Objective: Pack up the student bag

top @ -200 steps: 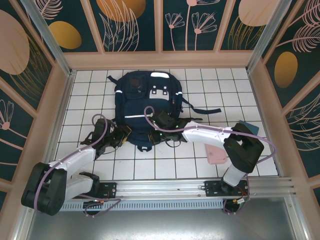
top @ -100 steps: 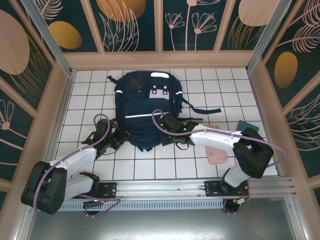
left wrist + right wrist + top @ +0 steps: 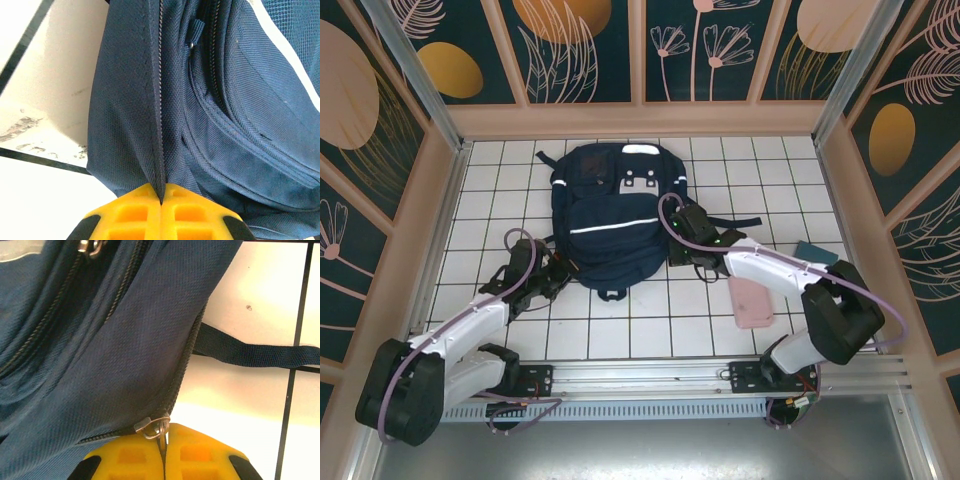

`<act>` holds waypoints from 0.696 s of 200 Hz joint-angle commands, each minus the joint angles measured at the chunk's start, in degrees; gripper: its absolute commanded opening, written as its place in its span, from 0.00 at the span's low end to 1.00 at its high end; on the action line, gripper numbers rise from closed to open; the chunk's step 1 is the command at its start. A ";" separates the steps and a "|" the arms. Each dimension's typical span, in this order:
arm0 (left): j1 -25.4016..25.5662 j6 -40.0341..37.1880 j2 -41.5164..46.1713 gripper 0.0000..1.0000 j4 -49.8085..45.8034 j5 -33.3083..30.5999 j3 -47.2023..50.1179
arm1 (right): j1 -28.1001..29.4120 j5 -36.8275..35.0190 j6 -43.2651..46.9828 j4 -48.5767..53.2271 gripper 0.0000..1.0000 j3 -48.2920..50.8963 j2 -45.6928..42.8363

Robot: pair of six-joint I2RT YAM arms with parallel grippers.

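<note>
A navy student bag (image 3: 615,215) lies flat on the white-tiled counter (image 3: 500,180), its grey patches and white stripes facing up. The left end effector (image 3: 558,275) meets the bag's near-left corner. The right end effector (image 3: 682,238) sits against its right side, beside a loose black strap (image 3: 725,220). A flat pink case (image 3: 752,302) and a dark teal book (image 3: 817,252) lie near the right arm.

Top view from high, steeply down; wrist views forward, very close on the same student bag (image 3: 615,215).
</note>
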State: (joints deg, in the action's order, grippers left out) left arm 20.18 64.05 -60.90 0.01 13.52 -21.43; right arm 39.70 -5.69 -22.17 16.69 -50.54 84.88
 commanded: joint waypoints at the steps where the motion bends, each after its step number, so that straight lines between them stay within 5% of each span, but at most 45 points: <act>1: -1.94 -2.64 1.34 0.00 -8.33 -10.73 -0.40 | -3.55 -10.94 -1.05 0.40 0.00 -2.05 2.16; 59: -2.03 -3.12 3.32 0.00 -12.12 -14.98 -1.33 | -8.05 -9.11 2.43 -5.13 0.00 0.23 -1.37; 114: -2.23 -6.18 0.91 0.00 -14.80 -19.28 -6.99 | -4.55 18.50 9.34 -10.47 0.00 5.42 -9.04; 139: -2.21 -6.40 1.86 0.52 -17.40 -19.31 -9.52 | -1.52 22.26 8.52 -13.49 0.00 5.99 -8.94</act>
State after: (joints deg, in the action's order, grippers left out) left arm 19.07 59.94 -59.72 -11.97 1.28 -27.81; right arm 36.45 11.05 -14.83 8.10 -45.06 78.17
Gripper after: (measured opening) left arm 0.288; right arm 0.065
